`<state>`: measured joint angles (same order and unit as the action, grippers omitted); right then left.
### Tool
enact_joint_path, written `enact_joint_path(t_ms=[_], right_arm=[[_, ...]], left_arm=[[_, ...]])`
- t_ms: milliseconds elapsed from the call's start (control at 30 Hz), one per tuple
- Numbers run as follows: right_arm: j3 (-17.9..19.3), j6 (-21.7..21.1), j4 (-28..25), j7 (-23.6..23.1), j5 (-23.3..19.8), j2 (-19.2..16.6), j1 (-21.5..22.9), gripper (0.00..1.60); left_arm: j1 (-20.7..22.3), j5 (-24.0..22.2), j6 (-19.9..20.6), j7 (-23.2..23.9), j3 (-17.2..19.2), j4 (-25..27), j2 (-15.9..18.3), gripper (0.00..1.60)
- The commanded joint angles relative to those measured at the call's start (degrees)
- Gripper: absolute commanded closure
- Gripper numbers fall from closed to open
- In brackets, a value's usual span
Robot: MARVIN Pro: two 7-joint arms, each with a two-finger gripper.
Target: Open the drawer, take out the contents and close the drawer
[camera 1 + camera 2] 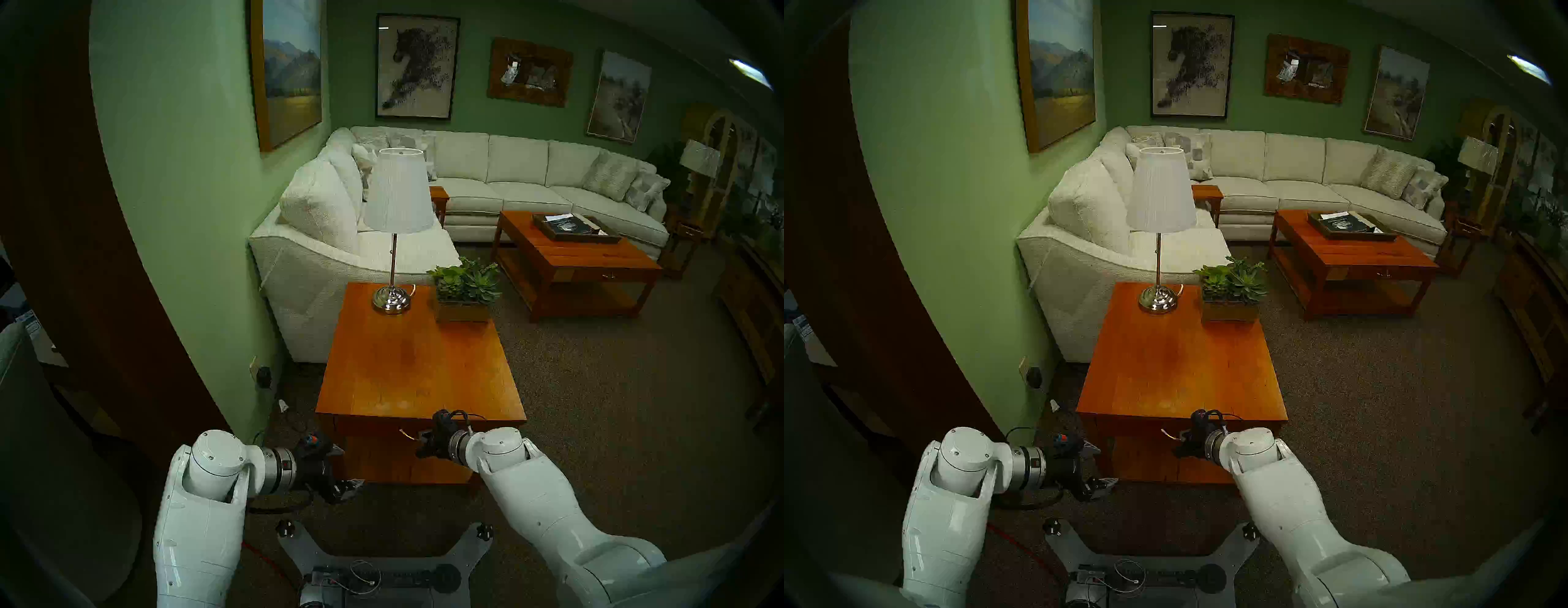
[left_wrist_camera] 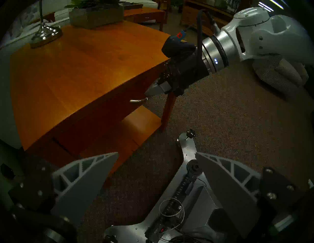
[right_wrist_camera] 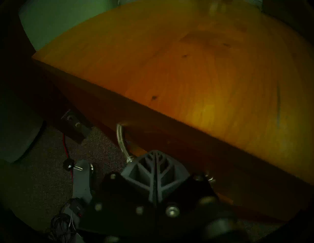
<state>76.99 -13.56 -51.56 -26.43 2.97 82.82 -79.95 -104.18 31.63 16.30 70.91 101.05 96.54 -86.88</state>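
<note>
Two white arms reach out low in the head view, one on each side. Down under the desk (image 1: 418,361) top is the drawer (image 2: 95,122), and it looks shut, with no gap showing. Its thin silver handle (image 2: 138,100) sits in the middle of the front. The right hand (image 3: 155,169) has its two fingers pressed flat together, holding nothing, with its tip right at the middle of the handle. The left hand (image 2: 157,162) is spread wide and empty, off by the desk's left corner. So the job looks like it has only just begun: the drawer needs pulling out, the thing inside needs lifting out, and then the drawer gets pushed back. Nothing inside can be seen yet. On the desk I count one lamp (image 1: 396,229) and one plant box (image 1: 464,288).
</note>
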Motion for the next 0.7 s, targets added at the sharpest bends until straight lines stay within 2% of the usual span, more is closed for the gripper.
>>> enact_joint_path(t_ms=[0,467,667], right_arm=[[-0.26,-0.91,-1.11,-0.84,0.06,-0.67,-1.07,1.60],[0.85,-0.93,-3.40,-1.74,-1.27,-2.72,-6.51,1.60],[1.50,-0.64,-2.74,-2.13,-2.18,-3.28,-7.79,1.60]], left_arm=[[0.90,-0.17,0.11,0.07,-0.12,1.34,-0.15,0.00],[0.95,-0.06,-0.07,0.15,0.00,1.22,-0.27,0.00],[0.97,-0.01,-0.13,0.19,0.05,1.19,-0.33,0.00]])
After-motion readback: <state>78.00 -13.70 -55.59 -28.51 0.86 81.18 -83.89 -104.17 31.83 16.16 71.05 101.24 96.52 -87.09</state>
